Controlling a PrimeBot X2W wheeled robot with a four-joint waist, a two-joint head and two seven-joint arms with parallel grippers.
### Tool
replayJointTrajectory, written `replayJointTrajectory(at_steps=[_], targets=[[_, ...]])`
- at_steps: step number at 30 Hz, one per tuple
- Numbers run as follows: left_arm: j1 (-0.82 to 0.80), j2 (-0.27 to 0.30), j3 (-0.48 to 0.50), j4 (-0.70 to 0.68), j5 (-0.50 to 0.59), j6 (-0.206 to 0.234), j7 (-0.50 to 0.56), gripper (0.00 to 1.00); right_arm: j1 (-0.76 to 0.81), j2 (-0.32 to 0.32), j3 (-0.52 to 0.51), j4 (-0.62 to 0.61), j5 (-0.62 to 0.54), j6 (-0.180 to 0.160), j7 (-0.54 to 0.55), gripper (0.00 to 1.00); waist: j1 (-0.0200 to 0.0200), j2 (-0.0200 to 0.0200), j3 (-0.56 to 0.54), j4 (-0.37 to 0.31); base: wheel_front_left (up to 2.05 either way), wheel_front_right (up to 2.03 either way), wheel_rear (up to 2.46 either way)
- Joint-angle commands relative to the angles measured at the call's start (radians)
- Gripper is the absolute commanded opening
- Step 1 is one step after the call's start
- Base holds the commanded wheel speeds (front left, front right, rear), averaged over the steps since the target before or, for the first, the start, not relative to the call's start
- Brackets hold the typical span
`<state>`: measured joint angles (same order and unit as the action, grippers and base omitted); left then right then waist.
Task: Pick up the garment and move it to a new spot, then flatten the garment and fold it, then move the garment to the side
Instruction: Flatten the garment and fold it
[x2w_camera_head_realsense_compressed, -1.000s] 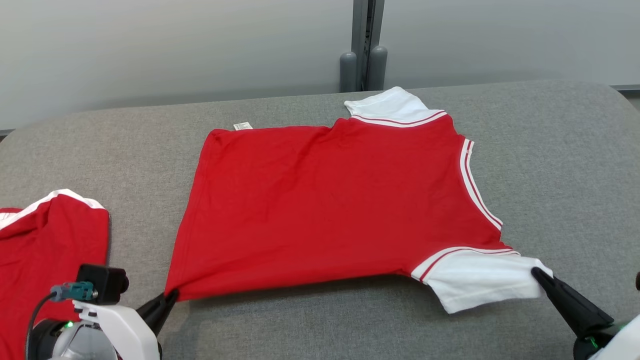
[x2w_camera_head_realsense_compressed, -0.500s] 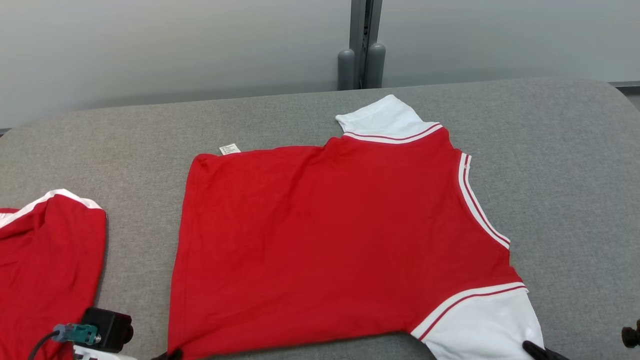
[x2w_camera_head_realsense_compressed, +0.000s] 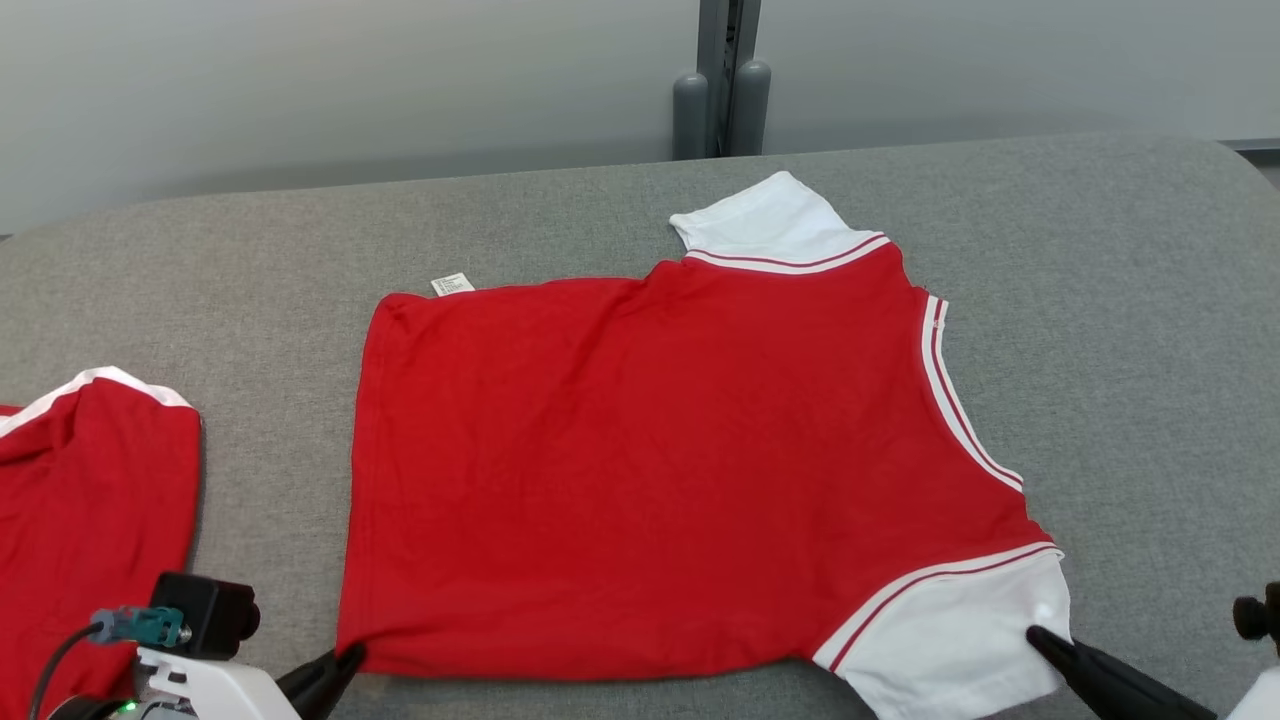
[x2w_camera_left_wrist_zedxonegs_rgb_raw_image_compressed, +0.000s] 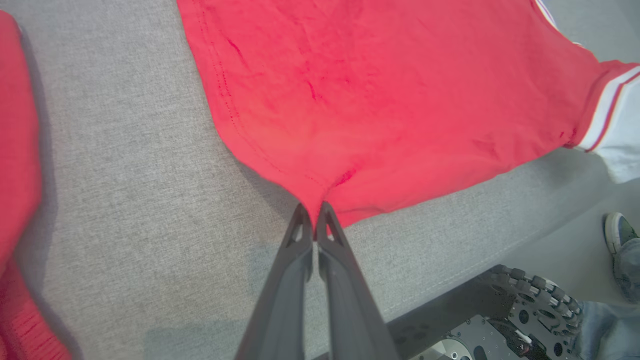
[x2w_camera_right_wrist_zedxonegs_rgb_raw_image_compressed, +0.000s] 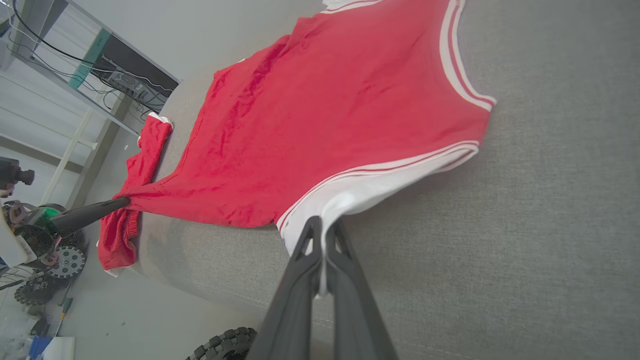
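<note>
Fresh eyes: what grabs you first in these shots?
A red shirt with white sleeves lies spread at the centre of the grey fabric table. The left gripper pinches its near hem corner, the right gripper its near white sleeve. A second red garment lies at far left.

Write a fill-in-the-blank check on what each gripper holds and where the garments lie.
1. The right gripper is shut on the shirt's ____ sleeve.
2. The left gripper is shut on the shirt's ____ hem corner.
3. In the head view, a second red garment lies to the shirt's ____.
4. Both lie on a ____ surface.
Missing words: white; red; left; grey.
</note>
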<state>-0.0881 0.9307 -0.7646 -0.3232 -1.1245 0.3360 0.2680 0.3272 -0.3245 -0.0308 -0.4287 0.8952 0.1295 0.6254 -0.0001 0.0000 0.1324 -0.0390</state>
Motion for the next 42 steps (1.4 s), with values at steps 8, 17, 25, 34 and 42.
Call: replayJointTrajectory(at_steps=[8,17,25,34,42], targets=[[-0.097,-0.026,0.016,0.064,0.011,-0.053,0.014,0.0,-0.174,0.05,-0.045,0.057,-0.102,0.002,0.071,0.0,0.0001,0.0,0.035,-0.005,0.0,0.0,0.0],[-0.204,-0.068,0.026,0.188,-0.027,-0.15,0.062,0.0,-0.332,0.078,-0.025,0.158,-0.141,0.002,0.079,0.0,0.0001,0.0,0.061,-0.003,0.0,0.0,0.0],[-0.322,-0.125,0.028,0.358,-0.078,-0.245,0.14,0.0,-0.429,0.063,-0.033,0.257,-0.138,0.002,0.088,0.0,0.0001,0.0,0.07,-0.001,0.0,0.0,0.0],[-0.42,-0.197,0.009,0.52,-0.084,-0.313,0.182,0.0,-0.525,0.056,-0.019,0.36,-0.127,0.002,0.065,0.0,0.0001,0.0,0.092,-0.01,0.0,0.0,0.0],[-0.487,-0.264,-0.008,0.652,-0.087,-0.364,0.202,0.0,-0.584,0.048,-0.01,0.443,-0.137,0.002,0.035,0.0,0.0001,0.0,0.1,-0.018,0.0,0.0,0.0]])
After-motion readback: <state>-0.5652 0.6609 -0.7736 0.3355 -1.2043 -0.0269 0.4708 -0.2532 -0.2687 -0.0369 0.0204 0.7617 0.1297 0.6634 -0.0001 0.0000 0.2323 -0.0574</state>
